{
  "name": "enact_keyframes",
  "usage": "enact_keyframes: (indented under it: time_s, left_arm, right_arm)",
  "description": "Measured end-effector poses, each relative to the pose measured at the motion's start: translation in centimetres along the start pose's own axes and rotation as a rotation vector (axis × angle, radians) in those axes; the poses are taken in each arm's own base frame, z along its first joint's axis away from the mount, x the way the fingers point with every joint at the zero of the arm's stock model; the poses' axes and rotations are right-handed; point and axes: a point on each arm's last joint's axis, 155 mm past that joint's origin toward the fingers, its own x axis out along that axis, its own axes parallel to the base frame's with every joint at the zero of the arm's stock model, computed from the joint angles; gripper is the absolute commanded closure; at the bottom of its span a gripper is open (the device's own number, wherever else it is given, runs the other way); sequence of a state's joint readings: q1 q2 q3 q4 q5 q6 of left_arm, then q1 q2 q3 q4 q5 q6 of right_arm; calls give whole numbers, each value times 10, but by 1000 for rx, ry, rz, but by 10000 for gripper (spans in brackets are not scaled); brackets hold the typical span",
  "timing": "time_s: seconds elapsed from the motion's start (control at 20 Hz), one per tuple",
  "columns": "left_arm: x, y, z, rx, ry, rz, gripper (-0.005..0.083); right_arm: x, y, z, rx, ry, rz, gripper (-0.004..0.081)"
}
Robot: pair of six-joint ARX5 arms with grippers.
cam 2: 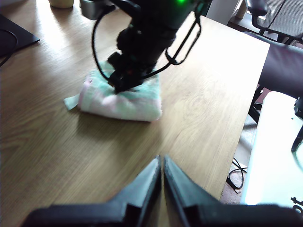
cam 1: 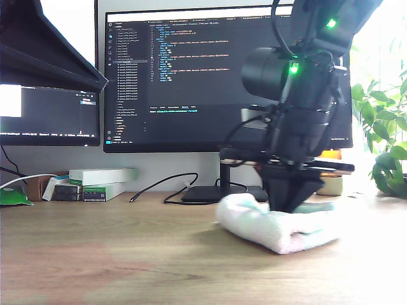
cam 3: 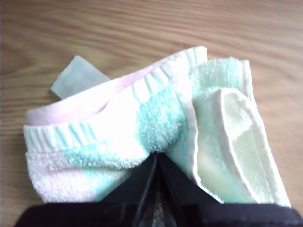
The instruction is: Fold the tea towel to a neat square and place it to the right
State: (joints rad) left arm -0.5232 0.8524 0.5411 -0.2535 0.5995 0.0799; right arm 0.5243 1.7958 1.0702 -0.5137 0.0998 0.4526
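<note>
- The tea towel [cam 1: 275, 225] lies folded into a thick bundle on the wooden desk [cam 1: 95, 254], toward the exterior view's right, in front of the large monitor [cam 1: 191, 76]; its pale mint and pink bands show in our first wrist view [cam 2: 124, 98], and a small tag strip [cam 3: 75, 78] sticks out from one edge.
- Our second gripper [cam 3: 154, 163] is down on the tea towel [cam 3: 142, 127]; its jaws are pressed together with their tips against the terry, and we cannot tell whether any cloth is pinched between them; in the exterior view [cam 1: 289, 203] it stands upright on the bundle.
- Our first gripper [cam 2: 162, 163] hangs above bare desk, well apart from the tea towel; its jaws are pressed together, with nothing between them.
- A potted plant [cam 1: 385, 133] stands at the exterior view's right edge; some small boxes [cam 1: 98, 181] sit at its left.
</note>
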Motion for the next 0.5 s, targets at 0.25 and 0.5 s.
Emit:
enact_keyframes:
  time_s: [0.25,0.5]
  left_arm:
    - [0,0,0,-20,0,0,772]
    - [0,0,0,-21,0,0,772]
  right_arm:
    - [1,-24,-8,176,-25,-20,780]
    - [-7,-48,-25,245,-54,-59,780]
